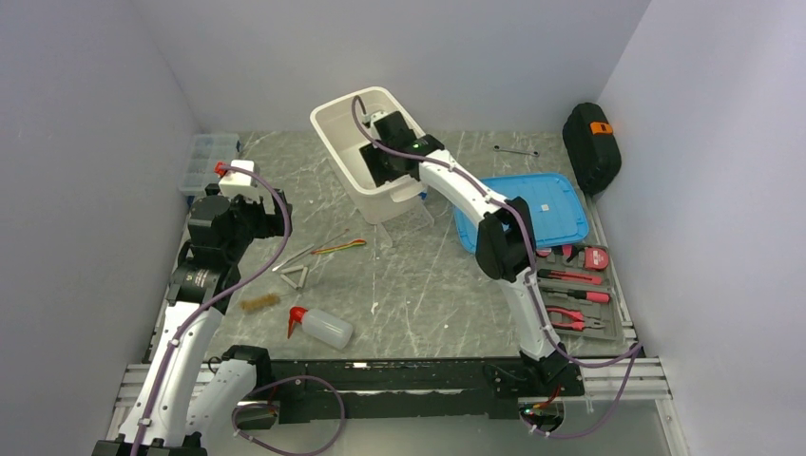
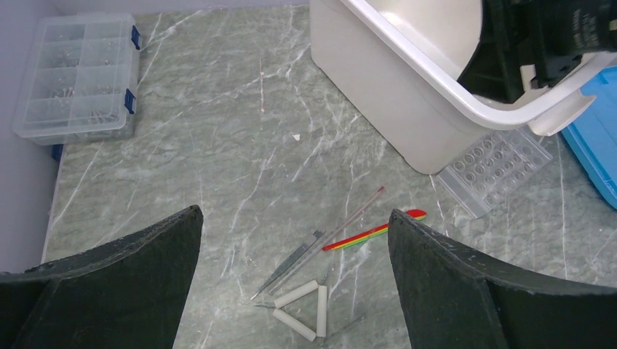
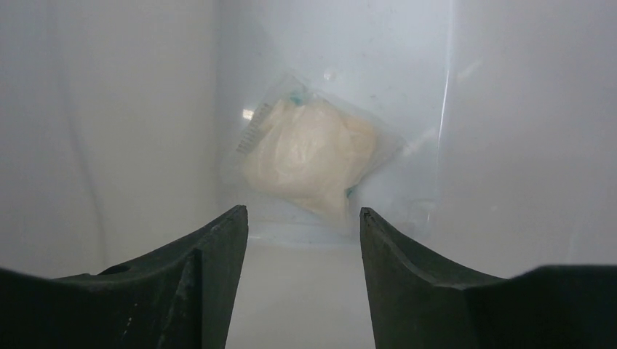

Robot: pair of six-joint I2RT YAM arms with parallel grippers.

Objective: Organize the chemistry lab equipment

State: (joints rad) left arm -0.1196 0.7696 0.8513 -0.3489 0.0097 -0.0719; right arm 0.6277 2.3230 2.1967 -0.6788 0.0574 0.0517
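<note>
My right gripper [image 3: 302,218] is inside the tilted white bin [image 1: 335,123], open, with nothing between its fingers. Just beyond its tips a bagged white pad [image 3: 313,156] lies on the bin floor. My left gripper [image 2: 295,218] hangs wide open and empty above the table, over the metal triangle [image 2: 305,309], the tongs [image 2: 291,262], a thin glass rod [image 2: 349,222] and a striped stick [image 2: 378,229]. A clear tube rack [image 2: 498,167] lies partly under the bin's edge. The squeeze bottle [image 1: 323,326] with its red nozzle lies on its side near the front, and the wire brush [image 1: 259,302] is to its left.
A clear compartment organizer [image 2: 76,76] sits at the far left by the wall. A blue lid [image 1: 523,211] lies right of the bin. The tray of red-handled tools [image 1: 575,290] is at the right edge, a black case [image 1: 591,147] in the back right corner.
</note>
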